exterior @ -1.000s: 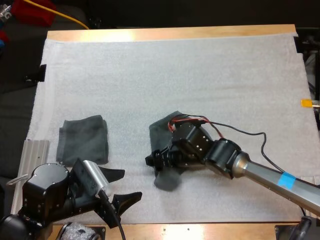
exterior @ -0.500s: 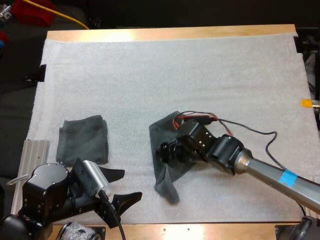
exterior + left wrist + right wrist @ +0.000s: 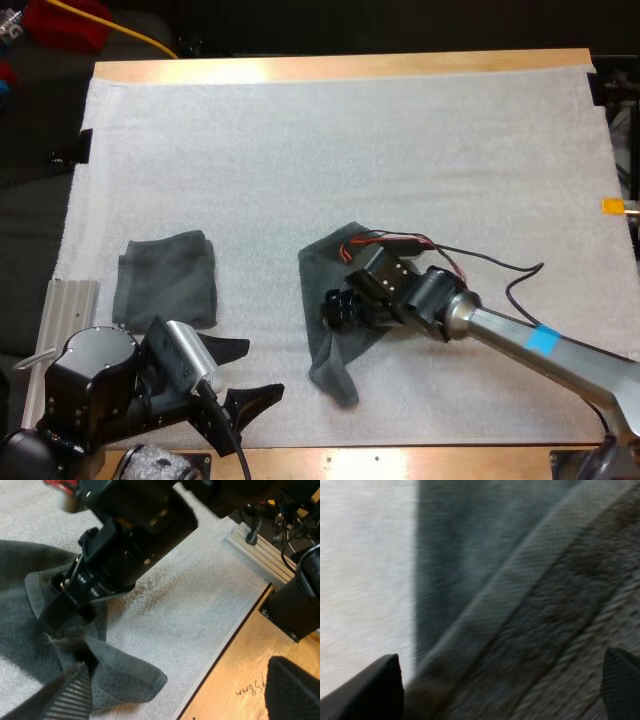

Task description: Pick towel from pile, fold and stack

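Towels lay in two places on the white mat [image 3: 350,150] that covered the table [image 3: 330,68]. The crumpled towel [image 3: 322,268] sat near the middle of the mat, towards the near side, with one loose flap trailing to the near edge. The folded towel [image 3: 165,278] rested flat at the left side of the mat, well apart from the crumpled one.

In the high view the right end effector [image 3: 333,308] was coming down just above the crumpled towel, over its middle, with the arm reaching in across the mat from the right. From the right wrist camera its two black fingers [image 3: 370,692] stood wide apart, and the dark grey-green cloth [image 3: 520,605] with its ridged hem lay between and beneath them, so the jaws were spread and not clamped on the fabric. From the left wrist camera the right end effector [image 3: 65,615] was just above the towel [image 3: 125,675] where the cloth bunched up.

The left end effector [image 3: 243,375] hung over the near left part of the mat, between the two towels and touching neither. Its fingers [image 3: 65,695] were parted with nothing between them. A ribbed metal rail [image 3: 65,320] lay at the mat's left edge, just beside the folded towel.
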Robot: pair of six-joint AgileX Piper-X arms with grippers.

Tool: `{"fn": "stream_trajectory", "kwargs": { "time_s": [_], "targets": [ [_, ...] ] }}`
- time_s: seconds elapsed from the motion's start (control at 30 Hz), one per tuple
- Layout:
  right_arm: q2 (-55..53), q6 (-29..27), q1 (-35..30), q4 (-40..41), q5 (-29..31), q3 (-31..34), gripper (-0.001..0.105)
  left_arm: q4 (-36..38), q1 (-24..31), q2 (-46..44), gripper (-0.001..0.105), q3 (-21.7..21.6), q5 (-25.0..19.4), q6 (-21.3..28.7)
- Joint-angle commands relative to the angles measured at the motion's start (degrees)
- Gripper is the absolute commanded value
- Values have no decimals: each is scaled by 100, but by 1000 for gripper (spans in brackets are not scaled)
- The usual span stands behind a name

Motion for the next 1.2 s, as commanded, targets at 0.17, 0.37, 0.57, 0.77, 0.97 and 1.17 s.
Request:
{"fn": "stream_trajectory", "kwargs": {
  "time_s": [0.17,0.37,0.57,0.77,0.97,1.17],
  "targets": [
    [224,30,-8,-46,392,-85,78,11,-19,-20,69,-24,44,17],
    [500,27,-8,16,435,-263,69,38,-19,-20,69,-24,44,17],
    [746,117,-8,309,449,-264,42,39,-19,-20,69,-24,44,17],
    [762,118,-8,689,835,-264,12,39,-19,-20,69,-24,44,17],
    [466,-247,-8,1024,1196,-264,1,39,-19,-20,69,-24,44,17],
    [-234,-628,-8,974,1352,-264,1,28,-19,-20,69,-24,44,32]
  ]
}}
